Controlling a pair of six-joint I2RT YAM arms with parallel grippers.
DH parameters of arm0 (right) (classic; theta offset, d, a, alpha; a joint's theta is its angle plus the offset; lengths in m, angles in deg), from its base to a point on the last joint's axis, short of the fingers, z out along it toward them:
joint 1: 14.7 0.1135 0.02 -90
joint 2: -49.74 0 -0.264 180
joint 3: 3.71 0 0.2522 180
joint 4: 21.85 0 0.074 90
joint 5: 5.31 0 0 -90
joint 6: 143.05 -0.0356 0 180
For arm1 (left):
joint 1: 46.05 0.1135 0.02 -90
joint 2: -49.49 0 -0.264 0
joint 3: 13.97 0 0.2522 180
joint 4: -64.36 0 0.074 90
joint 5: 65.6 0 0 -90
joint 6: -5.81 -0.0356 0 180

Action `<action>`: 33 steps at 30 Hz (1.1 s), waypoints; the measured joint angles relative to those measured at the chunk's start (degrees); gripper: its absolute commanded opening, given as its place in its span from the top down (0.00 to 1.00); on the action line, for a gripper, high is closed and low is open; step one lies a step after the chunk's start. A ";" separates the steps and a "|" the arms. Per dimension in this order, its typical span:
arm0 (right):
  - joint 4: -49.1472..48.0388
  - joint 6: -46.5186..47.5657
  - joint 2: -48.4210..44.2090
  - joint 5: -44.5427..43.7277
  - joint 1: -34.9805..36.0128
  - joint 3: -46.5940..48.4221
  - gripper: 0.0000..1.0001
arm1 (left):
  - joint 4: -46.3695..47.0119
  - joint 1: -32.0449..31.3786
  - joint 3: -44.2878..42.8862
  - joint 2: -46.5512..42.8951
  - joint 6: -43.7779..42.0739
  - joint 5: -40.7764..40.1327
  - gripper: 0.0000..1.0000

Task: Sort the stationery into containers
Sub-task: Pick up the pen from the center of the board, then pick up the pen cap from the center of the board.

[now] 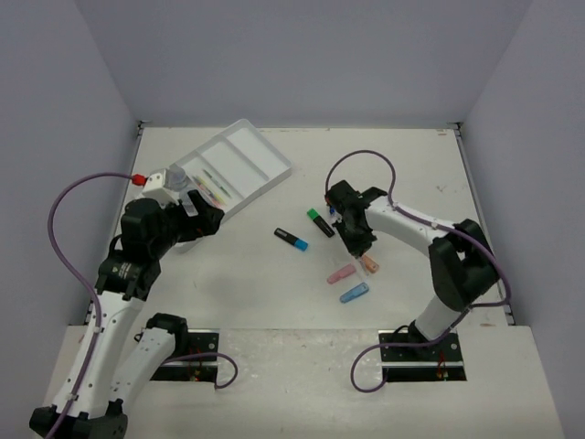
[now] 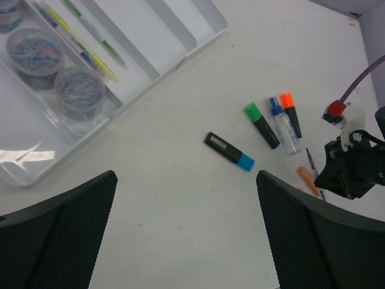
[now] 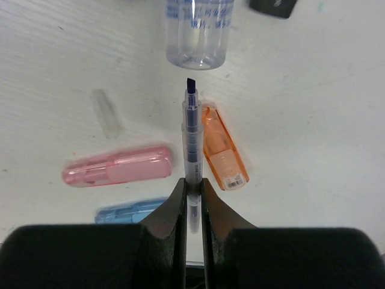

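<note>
Right gripper: jaws pressed onto a thin clear pen, pinched near its rear end. The barrel runs straight ahead from the jaws, dark chisel tip foremost. Just right of the barrel lies an orange piece; contact between the two cannot be told. Left of the jaws lies a pink piece, and nearer in a blue piece, partly hidden by the left finger. Ahead of the pen tip, apart from it, lies a clear bottle.

Left gripper: jaws spread wide, nothing between them. A blue-capped highlighter lies ahead of the gap. The white tray sits ahead and to the left.
</note>
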 measured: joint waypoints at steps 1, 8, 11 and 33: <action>0.35 -0.20 -1.97 -0.32 0.00 0.78 1.00 | 1.28 -0.12 0.31 1.00 1.26 0.96 0.00; 2.65 -3.78 -18.25 -6.53 0.00 3.09 1.00 | 7.61 -21.70 0.73 12.88 11.62 -6.87 0.00; 1.15 -6.47 -27.19 -10.42 -0.51 1.69 1.00 | 9.52 -32.80 -2.70 23.46 17.09 -14.20 0.00; -10.85 -13.28 -56.18 -12.00 -4.46 -13.45 1.00 | -13.57 -51.93 -42.85 74.09 50.69 -34.53 0.32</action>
